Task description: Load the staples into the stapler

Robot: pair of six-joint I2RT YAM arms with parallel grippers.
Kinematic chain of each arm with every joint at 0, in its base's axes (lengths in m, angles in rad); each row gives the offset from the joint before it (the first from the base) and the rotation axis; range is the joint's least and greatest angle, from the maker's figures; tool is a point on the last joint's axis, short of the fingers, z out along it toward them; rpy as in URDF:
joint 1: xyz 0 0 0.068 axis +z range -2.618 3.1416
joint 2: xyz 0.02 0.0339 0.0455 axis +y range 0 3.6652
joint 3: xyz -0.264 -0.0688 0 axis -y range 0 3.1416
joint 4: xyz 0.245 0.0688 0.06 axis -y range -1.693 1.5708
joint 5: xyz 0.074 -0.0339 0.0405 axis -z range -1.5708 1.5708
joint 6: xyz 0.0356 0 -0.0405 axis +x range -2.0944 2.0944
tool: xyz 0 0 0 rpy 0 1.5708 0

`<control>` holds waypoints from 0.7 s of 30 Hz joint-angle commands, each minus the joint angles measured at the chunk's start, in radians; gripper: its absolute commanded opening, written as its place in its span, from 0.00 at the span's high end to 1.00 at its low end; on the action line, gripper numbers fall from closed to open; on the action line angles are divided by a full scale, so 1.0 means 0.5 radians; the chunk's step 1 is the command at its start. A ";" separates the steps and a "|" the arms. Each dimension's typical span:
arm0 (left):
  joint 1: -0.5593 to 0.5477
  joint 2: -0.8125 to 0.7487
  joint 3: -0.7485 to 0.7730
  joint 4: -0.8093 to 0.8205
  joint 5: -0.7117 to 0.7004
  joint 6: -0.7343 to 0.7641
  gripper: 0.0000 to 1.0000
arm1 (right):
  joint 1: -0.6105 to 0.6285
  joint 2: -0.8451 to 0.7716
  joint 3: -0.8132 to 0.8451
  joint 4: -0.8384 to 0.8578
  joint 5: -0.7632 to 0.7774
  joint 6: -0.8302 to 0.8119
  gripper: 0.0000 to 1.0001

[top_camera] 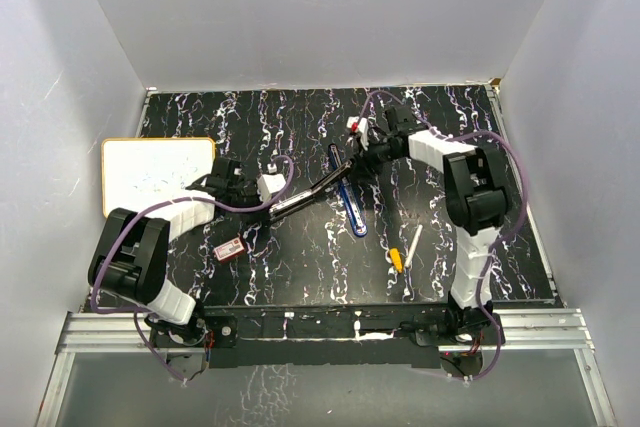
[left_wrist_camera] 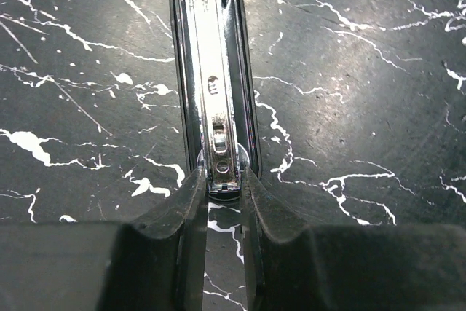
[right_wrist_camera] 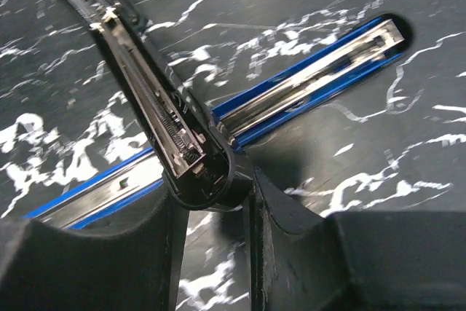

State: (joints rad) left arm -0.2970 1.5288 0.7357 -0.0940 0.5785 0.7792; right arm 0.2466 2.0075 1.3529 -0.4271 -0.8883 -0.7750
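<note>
A black stapler (top_camera: 312, 190) lies opened out flat in the middle of the table. My left gripper (top_camera: 276, 209) is shut on the near end of its metal staple rail (left_wrist_camera: 216, 71), as the left wrist view (left_wrist_camera: 220, 178) shows. My right gripper (top_camera: 352, 161) is letting go of the rounded end of its black lid (right_wrist_camera: 156, 118), with the spring side facing up, a little above the table (right_wrist_camera: 212, 198). The staples box (top_camera: 231, 247), small, red and white, lies on the table near the left arm, away from both grippers.
A blue stapler (top_camera: 352, 209) lies open just under and beside the black lid; it also shows in the right wrist view (right_wrist_camera: 320, 67). A white pen and a yellow object lie side by side front right. A whiteboard (top_camera: 158, 175) sits at the left edge.
</note>
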 commanded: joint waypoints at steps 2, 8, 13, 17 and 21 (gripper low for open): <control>-0.044 -0.004 -0.037 0.185 0.065 -0.189 1.00 | 0.036 0.287 0.463 0.051 -0.022 0.262 0.64; -0.044 0.043 -0.030 0.209 0.002 -0.228 1.00 | 0.037 0.518 0.763 0.108 -0.071 0.491 0.55; -0.044 0.100 -0.002 0.234 -0.035 -0.334 1.00 | 0.036 0.608 0.882 0.195 -0.042 0.668 0.45; -0.044 0.139 0.017 0.272 -0.085 -0.460 1.00 | 0.037 0.629 0.886 0.344 0.070 0.812 0.40; -0.043 0.155 0.009 0.340 -0.113 -0.596 1.00 | 0.037 0.656 0.933 0.443 0.185 0.958 0.34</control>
State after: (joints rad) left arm -0.3061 1.5806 0.7372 0.0635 0.5373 0.5568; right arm 0.2520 2.3127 1.7515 -0.3328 -0.8425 -0.4034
